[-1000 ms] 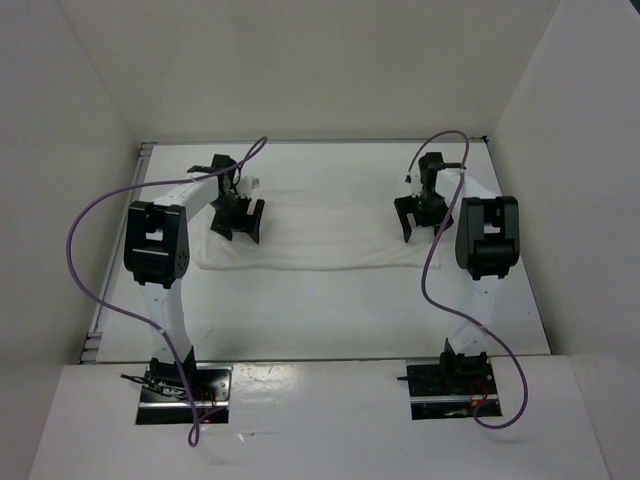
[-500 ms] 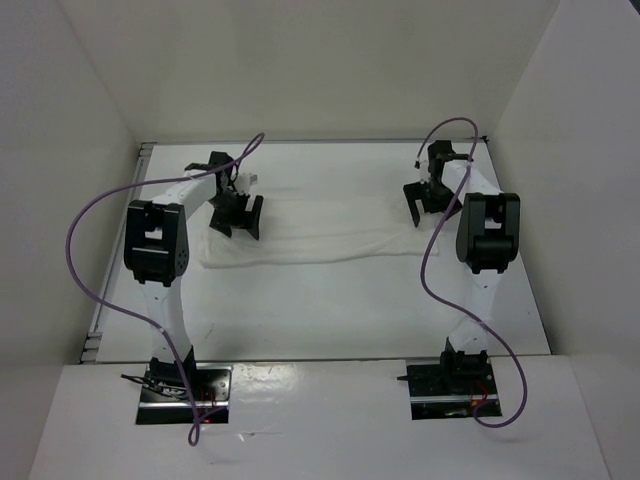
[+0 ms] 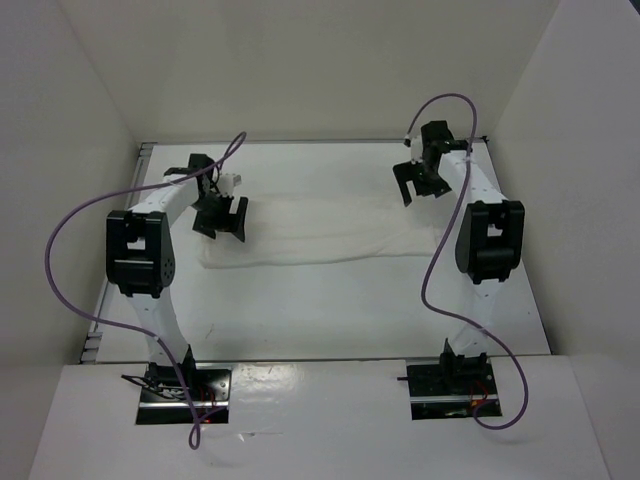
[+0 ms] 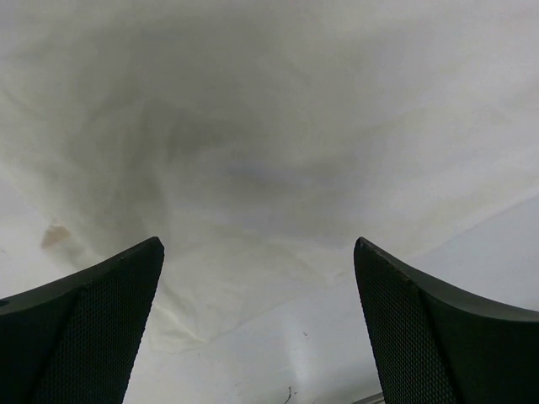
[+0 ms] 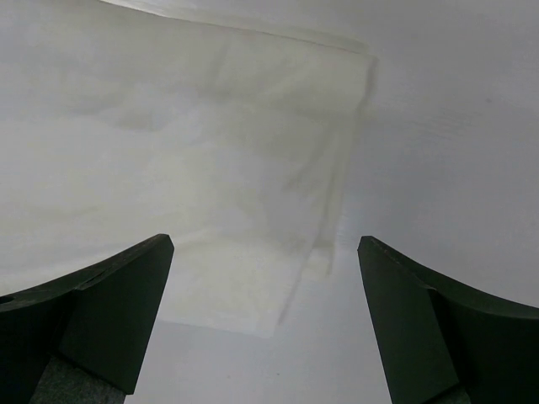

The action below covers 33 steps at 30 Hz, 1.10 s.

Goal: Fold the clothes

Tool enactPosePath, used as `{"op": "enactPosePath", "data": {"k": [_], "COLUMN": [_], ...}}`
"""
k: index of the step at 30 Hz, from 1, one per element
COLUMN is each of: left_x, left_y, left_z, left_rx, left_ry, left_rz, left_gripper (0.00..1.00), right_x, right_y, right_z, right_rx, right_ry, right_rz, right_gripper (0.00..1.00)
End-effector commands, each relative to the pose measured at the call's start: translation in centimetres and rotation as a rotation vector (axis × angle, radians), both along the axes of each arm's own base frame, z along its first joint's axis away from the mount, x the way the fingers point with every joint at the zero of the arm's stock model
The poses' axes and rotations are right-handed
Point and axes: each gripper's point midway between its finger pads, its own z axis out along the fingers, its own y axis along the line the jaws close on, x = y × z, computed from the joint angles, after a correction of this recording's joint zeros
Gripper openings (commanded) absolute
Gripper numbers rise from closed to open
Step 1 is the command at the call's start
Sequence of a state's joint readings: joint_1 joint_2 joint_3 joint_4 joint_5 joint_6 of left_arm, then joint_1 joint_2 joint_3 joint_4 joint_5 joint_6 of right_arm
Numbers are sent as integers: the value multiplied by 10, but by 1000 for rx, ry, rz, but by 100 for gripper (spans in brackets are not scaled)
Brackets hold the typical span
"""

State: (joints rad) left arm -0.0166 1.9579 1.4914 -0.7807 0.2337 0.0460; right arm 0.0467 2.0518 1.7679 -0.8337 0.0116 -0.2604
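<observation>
The clothes (image 3: 325,228) are one white garment lying flat as a long folded band across the back half of the table. My left gripper (image 3: 220,216) hangs open over the band's left end with nothing between its fingers. In the left wrist view the wrinkled cloth (image 4: 269,126) fills the upper part, with the gripper (image 4: 257,252) open above its edge. My right gripper (image 3: 418,183) stands open just beyond the band's far right corner. The right wrist view shows the layered folded end (image 5: 210,168) below the open gripper (image 5: 265,246), which holds nothing.
White walls close in the table (image 3: 330,310) on three sides. A metal rail (image 3: 118,255) runs along the left edge. Purple cables (image 3: 60,270) loop off both arms. The arm bases (image 3: 180,385) sit at the near edge.
Both grippers have drawn away from the cloth: the left one moved left, the right one moved toward the back. The left jaws widened slightly. The folded band lies still.
</observation>
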Motion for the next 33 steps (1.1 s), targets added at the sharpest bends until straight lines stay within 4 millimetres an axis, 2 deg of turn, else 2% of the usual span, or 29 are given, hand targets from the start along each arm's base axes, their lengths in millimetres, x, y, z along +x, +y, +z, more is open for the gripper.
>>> {"op": "enactPosePath", "data": {"k": [1,4,8,11,12,19,23,33], "left_x": [-11,-29,-46,-52,-57,-57,-59,-75], "left_y": [-7,-6,-2,0,0,5,5,19], "left_z": [-5,-19,-36,-42,-45,-45,-45,-49], "left_rx": [-28,-28,-6,4,3,13,13,51], "left_ry": [6,63,109,123,137,128,137,166], "left_rz": [-47,-46,-50,-48,-48,-37,-37,-52], "left_gripper": [99,99,99,99,99,99,99,99], "right_x": [1,-1,-10,-12,-12,-23,-27,-26], "right_y": [35,46,43,43,43,37,25,-9], "right_z": [8,-2,-24,-38,-38,-75,-93,-105], "right_rx": [60,60,46,44,44,14,-4,-29], "right_ry": [-10,4,55,78,78,136,165,170], "right_rz": [73,97,91,91,91,88,63,-5], "right_gripper": [99,99,99,99,99,99,99,99]}}
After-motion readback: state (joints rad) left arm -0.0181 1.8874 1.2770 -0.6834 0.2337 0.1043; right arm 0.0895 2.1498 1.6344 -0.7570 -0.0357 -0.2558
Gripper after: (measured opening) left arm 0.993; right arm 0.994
